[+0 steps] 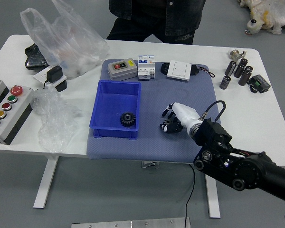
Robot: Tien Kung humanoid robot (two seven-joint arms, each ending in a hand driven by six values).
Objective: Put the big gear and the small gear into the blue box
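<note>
Left of the frame's centre I see the blue box with the big gear inside, and near the middle the right hand, fingers curled closely around the small gear.

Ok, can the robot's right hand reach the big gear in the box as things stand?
Probably yes: the box is open above the big gear, and only mat lies between box and right hand. But the hand seems closed on the small gear and may need to let go.
</note>
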